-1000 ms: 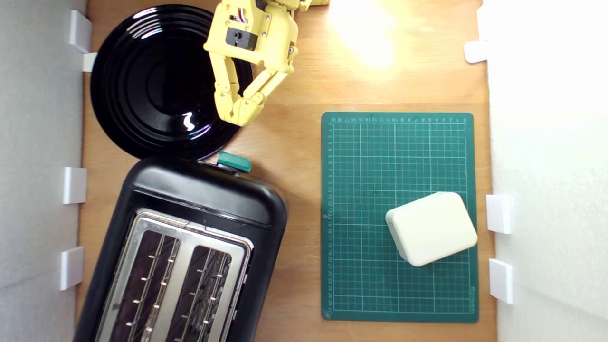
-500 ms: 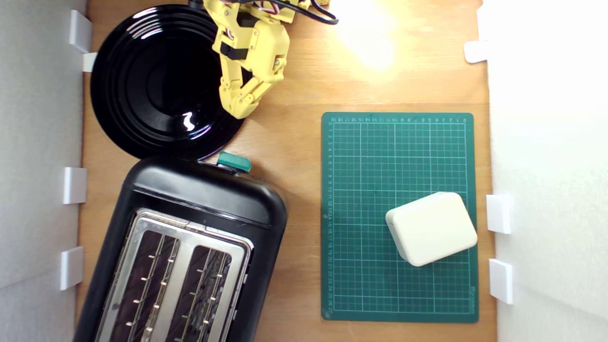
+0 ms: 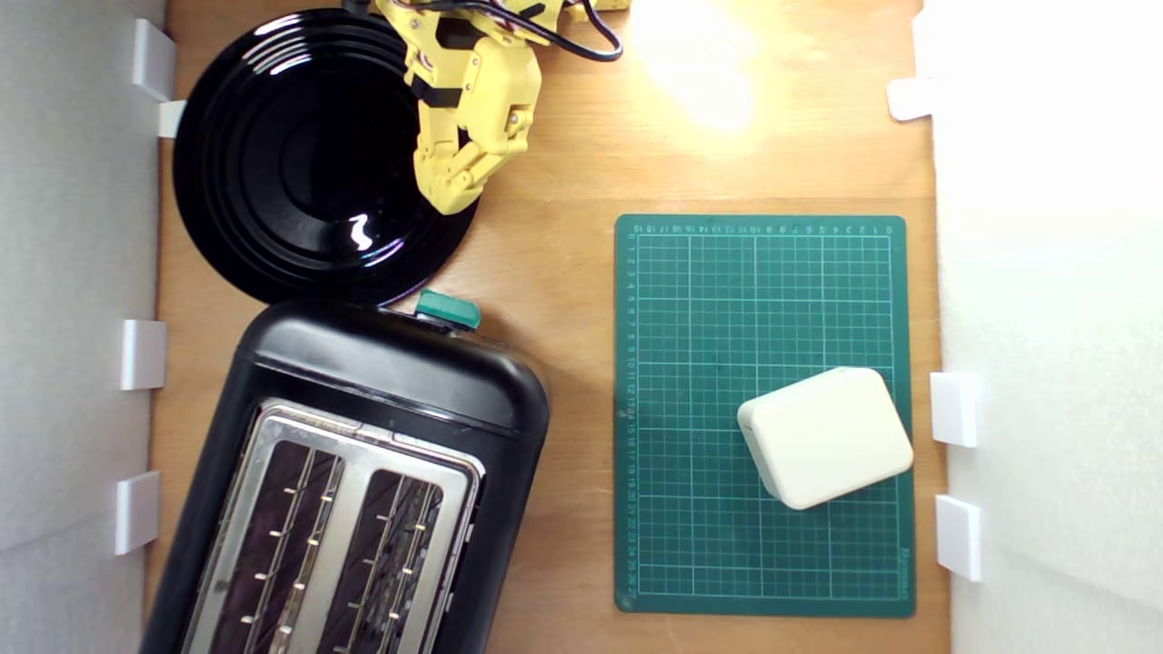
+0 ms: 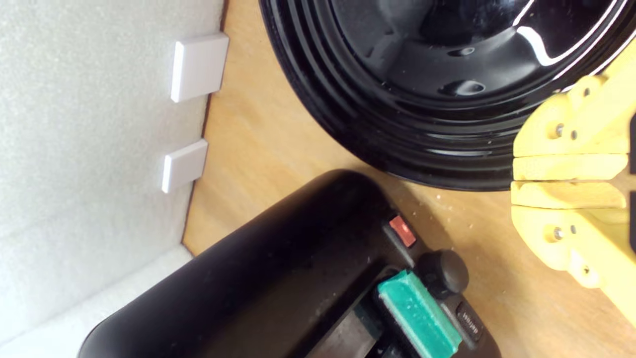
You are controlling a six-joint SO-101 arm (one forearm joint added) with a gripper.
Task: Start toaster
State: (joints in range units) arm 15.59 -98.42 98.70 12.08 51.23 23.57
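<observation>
Wooden tabletop, boxed in by white foam walls with small white clips along the edges. In the exterior view the black plate sits far left and a green cutting mat lies to the right, carrying a small cream box.

The toaster occupies the near left, angled, both slots showing bare wire guides. Its teal lever knob sticks out of the far end face, just beside the plate's near rim. The wrist view shows the same knob in a slot on that face, flanked by a black dial and a red button. The lever looks to be at the bottom of its travel, so I judge the toaster started.

The yellow gripper is over the plate's right edge, farther than the knob and apart from it. Fingers are pressed together, nothing between them; only a thin seam shows in the wrist view.

Step in hand: drawing back from the lever. Notes for doing the push well:
- Fingers together make a good blunt pusher; no need to spread them.
- Bring the tip over the knob's upper face, clear of the plate rim.
- Press straight down along the slot; an oblique push may slip off or nudge the dial.
- Push to the end of travel so the latch catches.
</observation>
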